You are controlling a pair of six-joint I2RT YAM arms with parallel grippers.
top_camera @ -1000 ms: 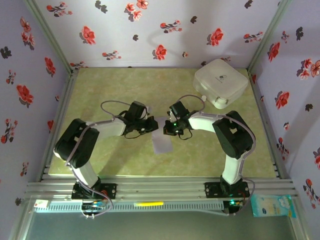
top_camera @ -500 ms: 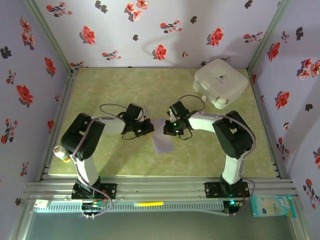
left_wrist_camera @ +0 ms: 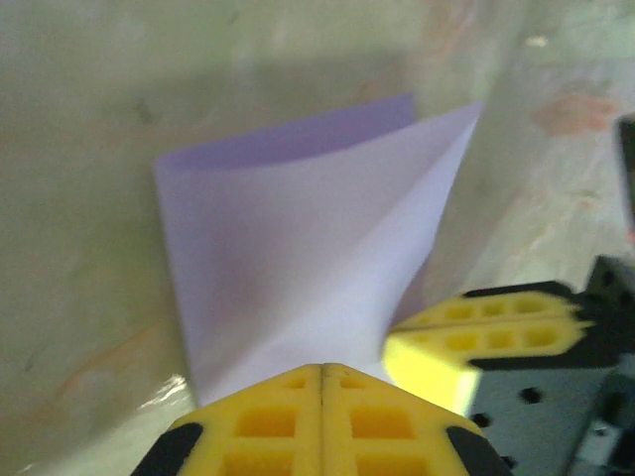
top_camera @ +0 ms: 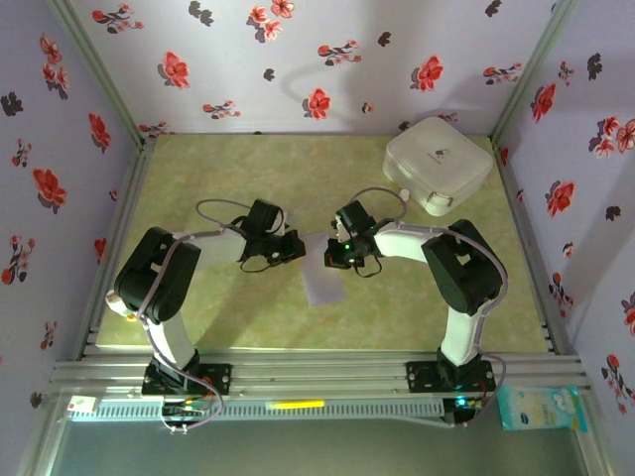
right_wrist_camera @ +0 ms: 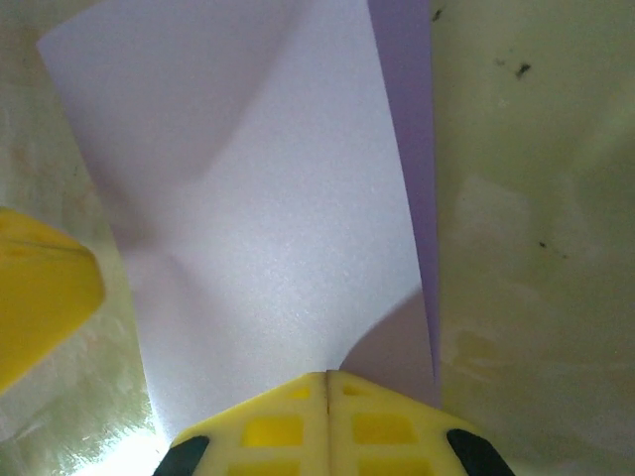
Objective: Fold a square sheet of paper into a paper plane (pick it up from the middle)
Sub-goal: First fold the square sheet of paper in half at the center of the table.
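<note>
Wide green desk [top_camera: 198, 178] inside flowered walls, and both arms reach in from the near edge to meet at its middle. The left arm [top_camera: 164, 283] bends in from the left, the right arm [top_camera: 461, 268] from the right. Far right corner, well apart from the action: a white rounded box [top_camera: 438, 165], sitting flat.

Centre of the desk, there's the square sheet of paper [top_camera: 322, 283], pale lavender. Its near part lies on the surface and its far edge is lifted up between the two arms. From the left wrist the sheet [left_wrist_camera: 298, 258] shows two layers, a lighter flap bowing over a darker one. From the right wrist the same sheet [right_wrist_camera: 268, 228] curves upward, with a darker strip along its right side.

The left end effector [top_camera: 296, 248] has its yellow fingers pressed together, moving over the sheet's left side. The right end effector [top_camera: 330, 255], just beside it, is pressing down on the sheet, no gap between its fingers.
</note>
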